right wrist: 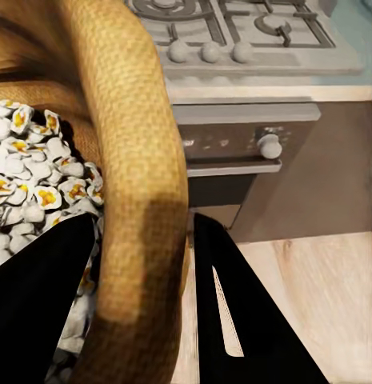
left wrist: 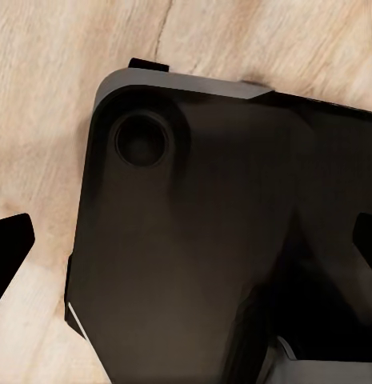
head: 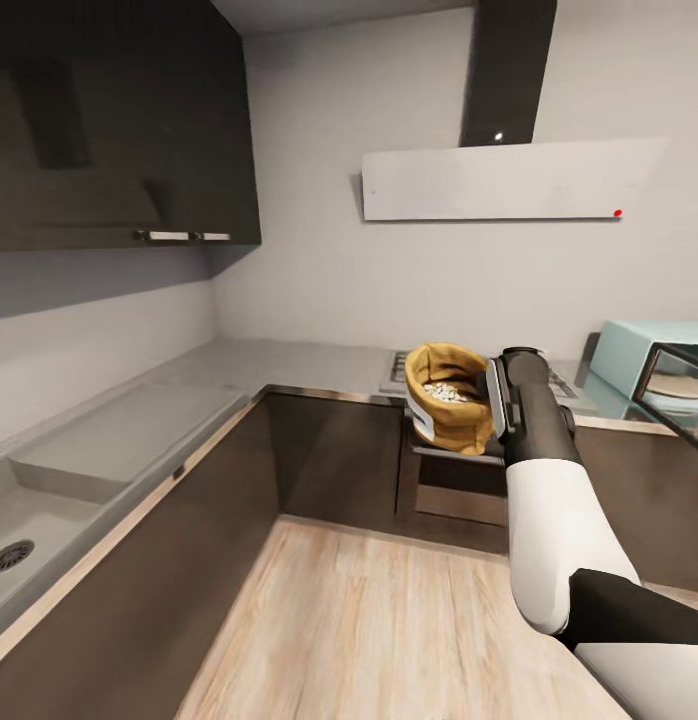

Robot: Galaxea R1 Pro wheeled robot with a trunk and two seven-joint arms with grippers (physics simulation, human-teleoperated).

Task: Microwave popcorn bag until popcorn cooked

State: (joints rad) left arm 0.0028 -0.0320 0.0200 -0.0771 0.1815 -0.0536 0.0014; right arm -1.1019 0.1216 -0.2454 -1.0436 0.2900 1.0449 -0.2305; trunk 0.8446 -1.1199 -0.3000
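Right arm reaches forward and up, its right gripper [right wrist: 138, 312] pinching the popcorn bag [head: 447, 398] by the rim, one finger inside among popcorn [right wrist: 34, 184], one outside. Left gripper: jaw state unclear.

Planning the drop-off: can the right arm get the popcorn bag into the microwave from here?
No, the robot must first move closer to the microwave, though the right gripper holds the popcorn bag aloft, and the microwave door stands open with nothing between.

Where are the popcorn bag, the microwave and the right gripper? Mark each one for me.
popcorn bag [head: 451, 412]: head view, on its tan front side below the rim.
microwave [head: 629, 352]: head view, on its pale blue side wall.
right gripper [right wrist: 146, 312]: right wrist view, between the two dark fingers clamping the bag's rim.
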